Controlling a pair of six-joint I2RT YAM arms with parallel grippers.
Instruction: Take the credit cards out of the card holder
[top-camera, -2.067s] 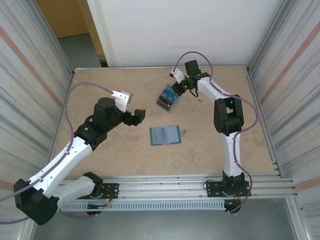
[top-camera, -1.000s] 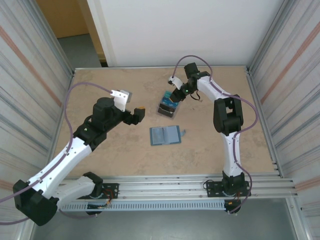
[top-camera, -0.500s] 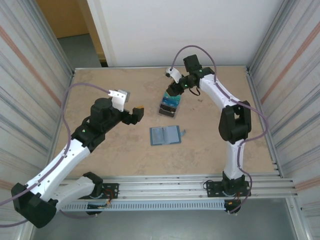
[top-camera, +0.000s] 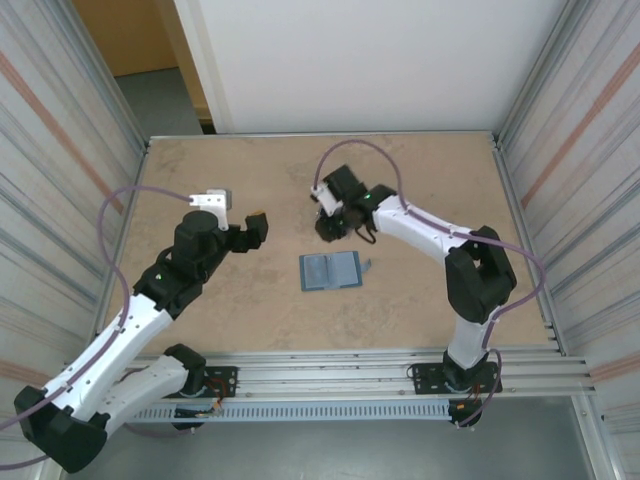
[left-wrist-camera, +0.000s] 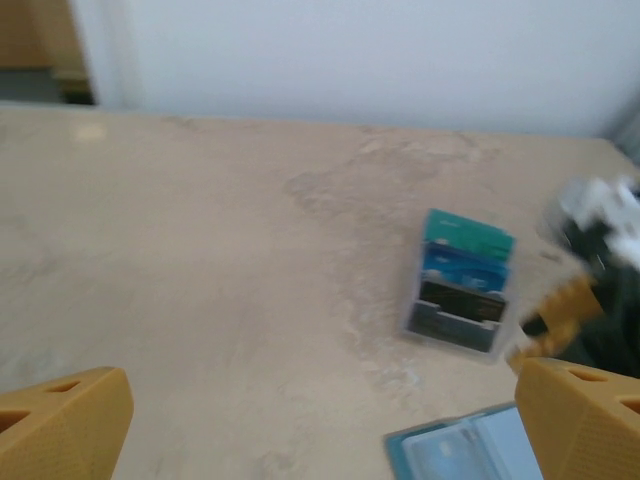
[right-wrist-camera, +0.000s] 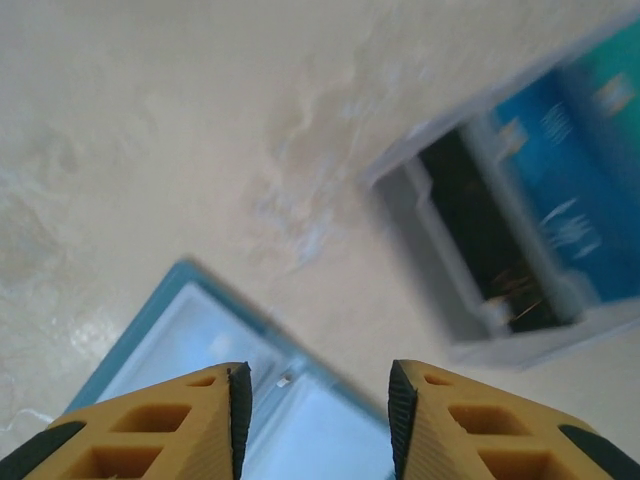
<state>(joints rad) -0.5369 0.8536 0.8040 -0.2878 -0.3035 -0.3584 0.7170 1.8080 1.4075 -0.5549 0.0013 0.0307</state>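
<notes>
The card holder (top-camera: 330, 270) lies open and flat mid-table, slate-blue with pale slots; its corner shows in the left wrist view (left-wrist-camera: 468, 448) and its edge lies below the right fingers (right-wrist-camera: 215, 345). A teal credit card (left-wrist-camera: 468, 234) and a blue one (left-wrist-camera: 462, 268) stand in a small clear tray (left-wrist-camera: 455, 322), seen again as the blue card (right-wrist-camera: 560, 150) in the tray (right-wrist-camera: 480, 250). My right gripper (top-camera: 328, 227) (right-wrist-camera: 318, 400) hovers open and empty between tray and holder. My left gripper (top-camera: 257, 228) (left-wrist-camera: 320, 430) is wide open, left of both.
Ribbed metal walls (top-camera: 70, 150) close in both sides and a white wall stands at the back. A metal rail (top-camera: 330, 375) runs along the near edge by the arm bases. Bare tabletop (top-camera: 230, 310) lies left and front of the card holder.
The right arm has swung from the back of the tray forward and left, down over the tray's near side, its jaws spreading wider. The left gripper has drawn back slightly to the left.
</notes>
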